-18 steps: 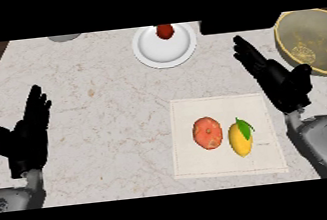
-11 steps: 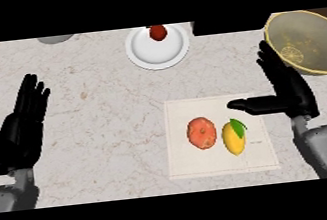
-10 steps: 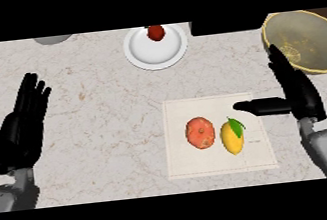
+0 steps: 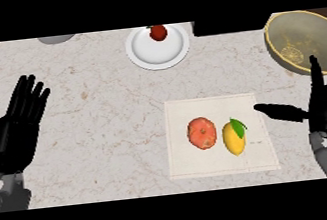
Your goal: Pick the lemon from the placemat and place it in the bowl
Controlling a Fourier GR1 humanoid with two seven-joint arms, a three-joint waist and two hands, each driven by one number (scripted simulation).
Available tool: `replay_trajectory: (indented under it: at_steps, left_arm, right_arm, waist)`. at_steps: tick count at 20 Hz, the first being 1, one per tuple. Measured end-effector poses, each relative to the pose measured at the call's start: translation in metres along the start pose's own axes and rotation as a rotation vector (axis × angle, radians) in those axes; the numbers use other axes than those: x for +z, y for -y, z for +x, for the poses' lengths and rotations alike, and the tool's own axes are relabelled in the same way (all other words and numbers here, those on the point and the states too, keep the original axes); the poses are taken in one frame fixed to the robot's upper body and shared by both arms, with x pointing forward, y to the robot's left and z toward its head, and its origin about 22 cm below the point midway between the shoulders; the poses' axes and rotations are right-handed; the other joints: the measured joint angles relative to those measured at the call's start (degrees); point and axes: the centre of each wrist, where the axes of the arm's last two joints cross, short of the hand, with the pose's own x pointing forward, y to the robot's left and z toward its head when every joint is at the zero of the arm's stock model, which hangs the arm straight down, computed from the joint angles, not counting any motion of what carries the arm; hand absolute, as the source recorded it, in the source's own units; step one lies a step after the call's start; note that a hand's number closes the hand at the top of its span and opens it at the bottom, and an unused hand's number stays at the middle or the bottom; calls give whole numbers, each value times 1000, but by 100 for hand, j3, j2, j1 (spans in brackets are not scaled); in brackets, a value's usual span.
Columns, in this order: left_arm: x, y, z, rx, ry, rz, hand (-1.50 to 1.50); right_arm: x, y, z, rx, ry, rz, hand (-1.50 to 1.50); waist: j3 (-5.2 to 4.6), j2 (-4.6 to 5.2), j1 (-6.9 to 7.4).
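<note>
Lemon, leaf on, lying on the placemat beside a reddish fruit; right hand open and empty just alongside (thumb turned toward it, seemingly for grasping); bowl beyond; left hand resting open.

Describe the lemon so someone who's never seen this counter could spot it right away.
Find the pale square placemat on the marble counter. Two fruits lie on it; the yellow oval lemon is the right-hand one. A green leaf at its top sets it apart from the rounder orange-red fruit.
</note>
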Motion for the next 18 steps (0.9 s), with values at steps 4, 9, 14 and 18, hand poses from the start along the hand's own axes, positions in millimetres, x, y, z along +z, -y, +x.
replay_trajectory:
  at_steps: [4,9,14,18]
  left_arm:
    - [-3,-3,1,9,5,-18,0]
    - [-6,0,0,11,6,-44,0]
    - [-11,4,1,19,9,-54,0]
    - [-10,-1,-3,18,1,-51,0]
  right_arm:
    - [-15,15,16,182,-72,104,-150]
    - [-19,18,27,435,-240,407,-150]
    - [-26,14,68,567,-360,680,-150]
    - [-33,7,109,550,-361,771,-150]
  waist:
    - [-5,3,50]
    - [-20,28,162]
    - [-10,27,191]
    - [0,18,170]
